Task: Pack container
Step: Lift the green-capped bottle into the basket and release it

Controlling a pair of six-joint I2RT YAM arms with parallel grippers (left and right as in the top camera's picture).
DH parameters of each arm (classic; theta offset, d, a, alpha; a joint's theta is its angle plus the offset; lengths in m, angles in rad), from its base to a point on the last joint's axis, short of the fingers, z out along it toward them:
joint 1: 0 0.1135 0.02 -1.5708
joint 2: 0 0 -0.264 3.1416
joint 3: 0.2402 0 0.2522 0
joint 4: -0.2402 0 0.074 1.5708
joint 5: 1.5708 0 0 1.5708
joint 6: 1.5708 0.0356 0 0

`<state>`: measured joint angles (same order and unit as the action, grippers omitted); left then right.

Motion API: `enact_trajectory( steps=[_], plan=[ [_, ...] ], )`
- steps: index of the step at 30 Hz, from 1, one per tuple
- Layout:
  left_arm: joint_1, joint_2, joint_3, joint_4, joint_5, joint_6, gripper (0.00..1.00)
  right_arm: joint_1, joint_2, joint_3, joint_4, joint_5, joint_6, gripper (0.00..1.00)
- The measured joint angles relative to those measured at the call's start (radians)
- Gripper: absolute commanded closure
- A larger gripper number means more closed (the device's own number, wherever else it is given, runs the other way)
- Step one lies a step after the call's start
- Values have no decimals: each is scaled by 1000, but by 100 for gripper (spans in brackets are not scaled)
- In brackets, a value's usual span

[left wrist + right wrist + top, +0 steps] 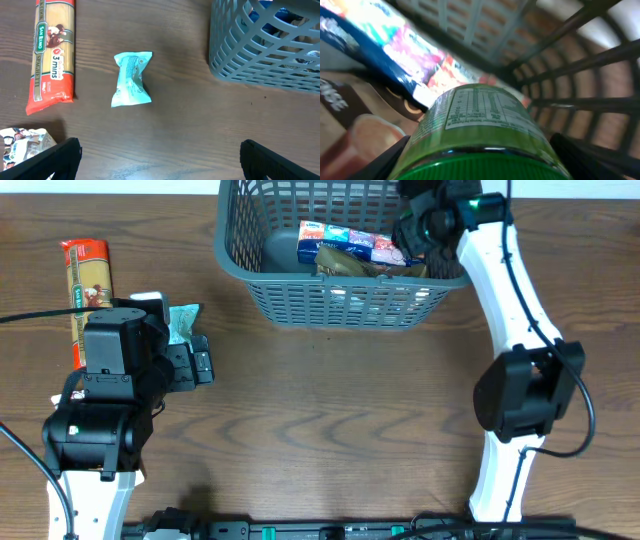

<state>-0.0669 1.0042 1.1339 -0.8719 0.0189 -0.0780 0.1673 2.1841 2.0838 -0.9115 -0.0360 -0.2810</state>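
Soft, even light from above covers the table [330,420] — shadows are faint. The view ahead of the left fingers [50,160] is sharp, the fingers themselves dark blurred slabs. Between the right fingers [605,160] the green bottle [480,125] is smeared; beyond them the container [580,60] blurs — white glare behind its lattice.

Matt plastic container [340,305], wood-grain table [330,420], glossy spaghetti packet [52,50], crinkled teal wrapper [131,80], glossy green-labelled bottle [480,125]

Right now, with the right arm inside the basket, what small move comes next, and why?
Probably open the right gripper and let go of the green-capped bottle: it is gripped well inside the basket, within its lattice walls, beside the coffee pouch. Whether it touches the bottom I cannot tell, so release gently.
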Motion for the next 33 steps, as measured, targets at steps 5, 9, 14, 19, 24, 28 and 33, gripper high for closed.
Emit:
enact_trajectory(
  steps=[5,9,14,19,24,28,33],
  plan=[
    [0,0,0,0,0,0,2,1,66,0,-27,-3,0,94],
    [0,0,0,0,0,0,2,3,97,0,-38,-10,0,39],
    [0,0,0,0,0,0,2,8,100,12,-51,-24,5,1],
    [0,0,0,0,0,0,2,18,100,98,-139,-19,-4,1],
    [0,0,0,0,0,0,2,22,77,340,-185,-8,-14,1],
    [0,0,0,0,0,0,2,19,-16,523,-209,-2,19,1],
    [0,0,0,0,0,11,2,-42,-199,644,-300,119,201,1]
  ],
)
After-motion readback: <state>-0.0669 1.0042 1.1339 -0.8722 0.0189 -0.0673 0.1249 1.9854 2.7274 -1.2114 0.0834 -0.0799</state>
